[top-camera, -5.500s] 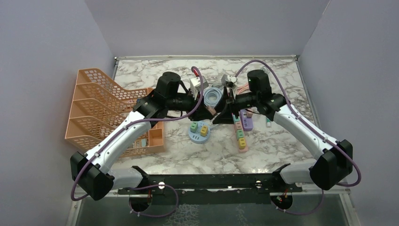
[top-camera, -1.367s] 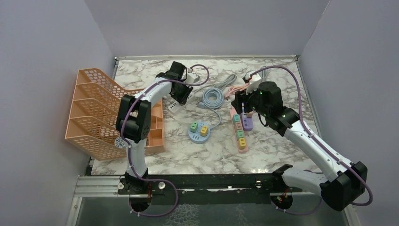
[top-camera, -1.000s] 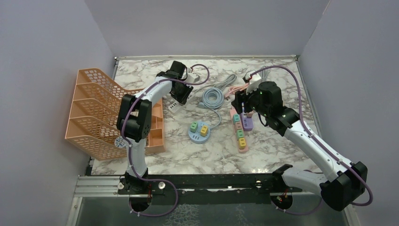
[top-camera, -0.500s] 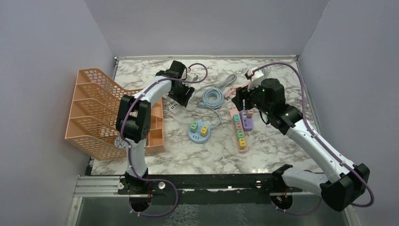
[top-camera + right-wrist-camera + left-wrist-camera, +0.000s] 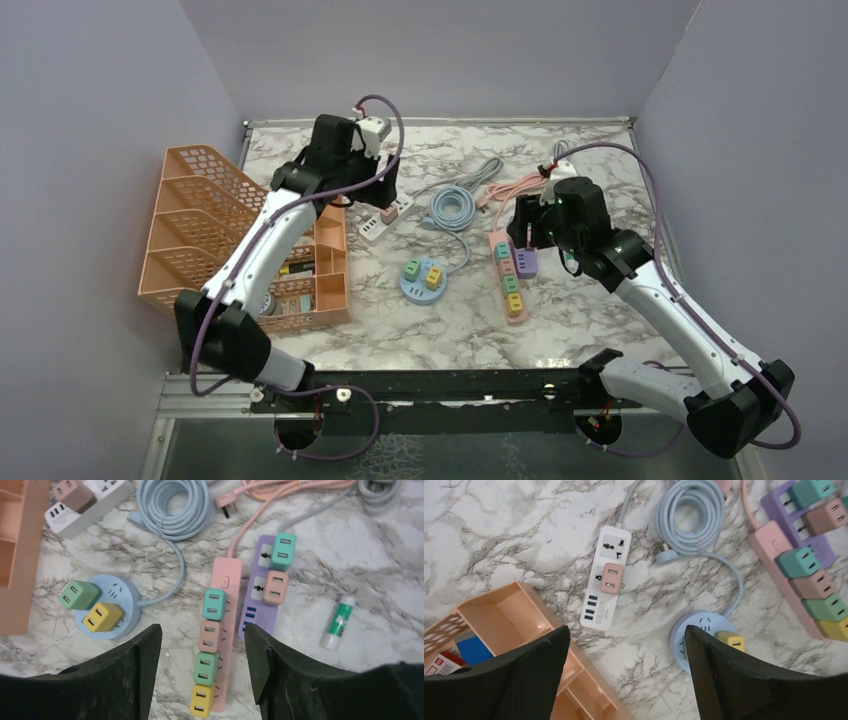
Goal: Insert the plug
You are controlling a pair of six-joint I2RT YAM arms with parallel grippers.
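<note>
Left wrist view: my left gripper (image 5: 624,640) hangs wide and empty over the pink plug (image 5: 607,578) seated in the white strip (image 5: 599,611); I judge it light, rigid and slick, so pinch its flat sides.

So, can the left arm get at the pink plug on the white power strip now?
Probably yes. The left gripper hangs open right above the white power strip, and nothing lies between it and the pink plug. The orange tray beside the strip might crowd one finger.

Pink plug (image 5: 610,578), white strip (image 5: 599,612); white grey-veined marble table (image 5: 499,540); orange mesh rack (image 5: 200,230); pale-blue round hub (image 5: 126,593).
</note>
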